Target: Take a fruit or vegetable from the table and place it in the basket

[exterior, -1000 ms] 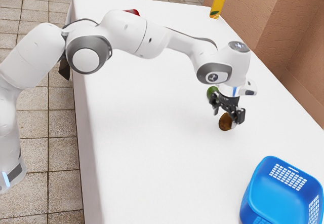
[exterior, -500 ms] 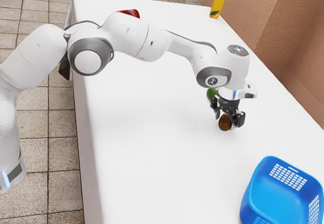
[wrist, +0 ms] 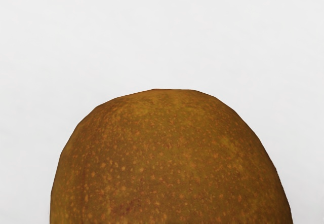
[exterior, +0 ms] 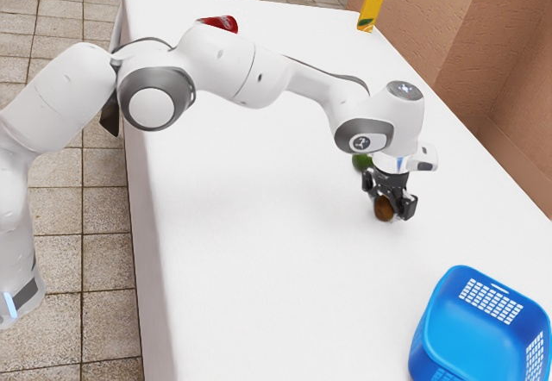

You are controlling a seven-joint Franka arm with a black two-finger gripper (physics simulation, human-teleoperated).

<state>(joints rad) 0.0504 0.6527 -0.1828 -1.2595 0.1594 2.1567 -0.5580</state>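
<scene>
My gripper (exterior: pixel 392 204) is low over the table in the exterior view, its fingers open on either side of a brown, speckled fruit (exterior: pixel 383 209). The fruit rests on the white table, partly hidden by the hand. In the wrist view the same fruit (wrist: pixel 169 158) lies large just under the hand, against the white tabletop. A green fruit or vegetable (exterior: pixel 361 161) lies just behind the gripper, partly covered by the arm. The blue basket (exterior: pixel 448 299) stands on the table at the exterior view's lower right.
A red can-like object (exterior: pixel 222 24) lies at the table's far end, partly behind the arm. A yellow carton (exterior: pixel 370 10) stands at the far corner. Beyond the table's edge at the exterior view's right is a brown wall (exterior: pixel 483 45).
My hand has come down a little around the brown fruit, which now sits deeper between the fingers. The fruit and the basket have stayed in place.
</scene>
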